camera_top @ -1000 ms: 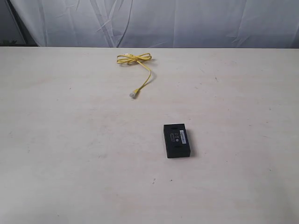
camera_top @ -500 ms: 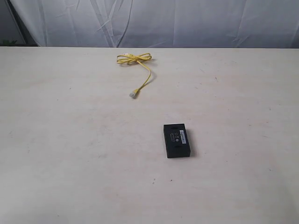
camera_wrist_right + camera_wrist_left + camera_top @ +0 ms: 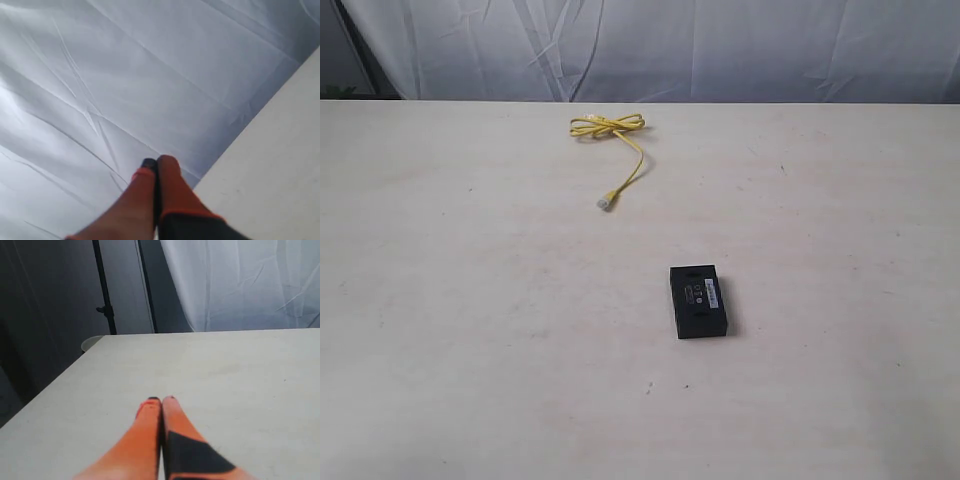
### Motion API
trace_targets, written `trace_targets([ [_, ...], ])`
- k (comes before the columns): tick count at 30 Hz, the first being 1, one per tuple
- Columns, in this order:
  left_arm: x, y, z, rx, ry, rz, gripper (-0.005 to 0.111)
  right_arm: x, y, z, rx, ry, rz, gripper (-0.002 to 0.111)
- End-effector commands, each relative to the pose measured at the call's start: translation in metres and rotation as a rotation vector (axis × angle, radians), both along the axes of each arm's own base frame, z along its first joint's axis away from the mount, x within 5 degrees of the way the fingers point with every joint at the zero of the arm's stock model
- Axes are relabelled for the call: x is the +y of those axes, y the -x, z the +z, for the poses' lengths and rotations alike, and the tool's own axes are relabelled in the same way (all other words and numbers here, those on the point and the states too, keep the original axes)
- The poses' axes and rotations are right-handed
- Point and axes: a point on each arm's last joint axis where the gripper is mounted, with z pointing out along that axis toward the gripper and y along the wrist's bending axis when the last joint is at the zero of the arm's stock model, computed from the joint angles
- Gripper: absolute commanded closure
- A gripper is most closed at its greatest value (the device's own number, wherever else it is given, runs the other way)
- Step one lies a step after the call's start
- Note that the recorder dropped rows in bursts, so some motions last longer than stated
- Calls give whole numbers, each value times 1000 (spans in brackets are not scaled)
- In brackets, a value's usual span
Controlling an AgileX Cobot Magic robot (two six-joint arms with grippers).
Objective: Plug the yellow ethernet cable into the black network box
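Cable [image 3: 607,125] is lying loose on the table [image 3: 470,300], not plugged into anything. The bundled loops are at the far side, and one strand trails toward the camera and ends in a clear plug [image 3: 604,203]. Box [image 3: 699,301] lies flat, closer to the camera and a bit right of that plug, well apart from it, with its white label [image 3: 711,293] facing up.

The left gripper [image 3: 161,399] has its orange jaws pressed together with nothing between them, over bare table near a corner. The right gripper [image 3: 154,161] is pinched together too and empty, pointing at the white sheet [image 3: 100,75], with the table edge just beside it. Can't tell how far the cable or box lies from either gripper.
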Motion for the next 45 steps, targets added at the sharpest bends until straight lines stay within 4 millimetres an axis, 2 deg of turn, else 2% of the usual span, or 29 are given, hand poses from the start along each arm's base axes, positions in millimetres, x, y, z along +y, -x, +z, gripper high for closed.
trace_targets([
  [1, -1, -1, 3, -57, 34, -8, 107, 2, 3, 17, -48, -93, 35, 109],
  [6, -2, -1, 3, -67, 80, -11, 107, 2, 21, 75, -216, 202, -35, 109],
  [9, -2, -1, 3, -67, 80, -11, 107, 3, 23, 103, -230, 395, -68, 109],
  [13, -2, -1, 3, -67, 80, -11, 107, 4, 12, 128, -163, 572, -67, 109],
  [17, -2, -1, 3, -66, 78, -11, 107, 5, -5, 148, -81, 660, -40, 109],
  [22, -2, -1, 3, -66, 78, -11, 107, 6, -29, 162, 75, 767, 35, 109],
  [27, -2, -1, 3, -66, 78, -11, 107, 11, -57, 170, 255, 893, 197, 109],
  [32, -2, -1, 3, -67, 80, -11, 107, 24, -89, 168, 371, 1068, 491, 109],
  [37, -2, -1, 3, -67, 83, -11, 107, 45, -124, 150, 415, 1186, 805, 109],
  [45, -2, -1, 3, -72, 103, -12, 107, 72, -173, 112, 537, 1304, 1021, 109],
])
